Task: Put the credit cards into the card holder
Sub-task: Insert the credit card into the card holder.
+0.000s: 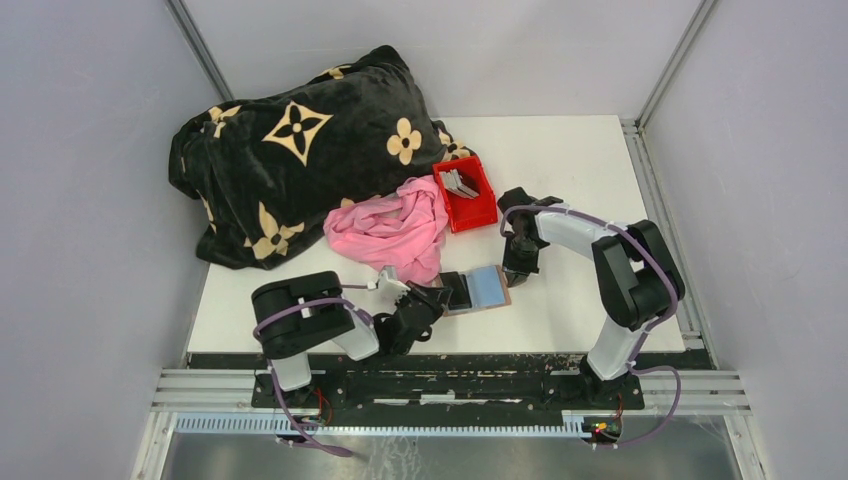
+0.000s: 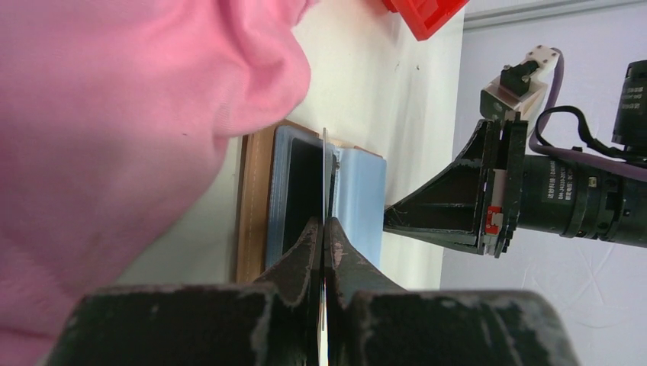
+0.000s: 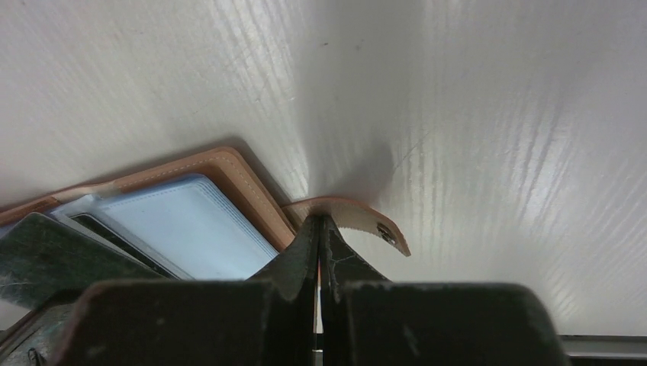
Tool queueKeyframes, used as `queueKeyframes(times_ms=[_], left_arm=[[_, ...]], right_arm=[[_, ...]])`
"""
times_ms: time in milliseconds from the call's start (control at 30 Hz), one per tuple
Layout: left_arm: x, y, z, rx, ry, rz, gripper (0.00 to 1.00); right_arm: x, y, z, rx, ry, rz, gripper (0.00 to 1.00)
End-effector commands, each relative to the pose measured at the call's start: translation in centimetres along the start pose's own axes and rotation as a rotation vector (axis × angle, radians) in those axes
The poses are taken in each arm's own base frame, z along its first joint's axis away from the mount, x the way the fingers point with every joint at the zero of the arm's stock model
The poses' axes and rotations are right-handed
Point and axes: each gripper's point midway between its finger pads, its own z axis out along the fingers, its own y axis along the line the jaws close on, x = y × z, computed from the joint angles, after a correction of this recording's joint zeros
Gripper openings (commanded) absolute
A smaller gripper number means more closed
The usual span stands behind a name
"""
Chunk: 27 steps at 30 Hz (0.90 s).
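The brown card holder (image 1: 487,290) lies open on the white table, its light blue inner sleeves up; it also shows in the left wrist view (image 2: 252,206) and the right wrist view (image 3: 229,171). My left gripper (image 1: 432,298) is shut on a thin credit card (image 2: 325,164), held edge-on, its far end at the holder's dark slot (image 2: 305,191). My right gripper (image 1: 518,262) is shut on the holder's snap tab (image 3: 358,213) at the holder's right edge. More grey credit cards (image 1: 459,184) stand in the red bin (image 1: 477,213).
A pink cloth (image 1: 392,230) lies just left of the holder and touches my left gripper's side (image 2: 114,130). A black blanket with gold flowers (image 1: 290,150) fills the back left. The table's front edge runs close below the holder.
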Motion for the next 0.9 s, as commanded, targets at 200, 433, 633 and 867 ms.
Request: queueKeyframes(times_ms=[200, 433, 633, 867], left_arm=[[-1.4, -4.8, -0.7, 0.141, -0.026, 0.111, 0.03], [0.2, -5.6, 0.0, 0.18, 0.014, 0.093, 0.03], [1.0, -5.1, 0.5, 0.171, 0.028, 0.082, 0.03], [0.9, -4.3, 0.6, 0.149, 0.022, 0.084, 0.03]], right_arm=[[0.6, 1.4, 1.3, 0.004, 0.013, 0.022, 0.01], [0.7, 1.3, 1.6, 0.009, 0.02, 0.019, 0.01], [0.5, 1.3, 1.5, 0.013, 0.016, 0.006, 0.01], [0.6, 1.3, 1.7, 0.013, 0.022, 0.002, 0.01]])
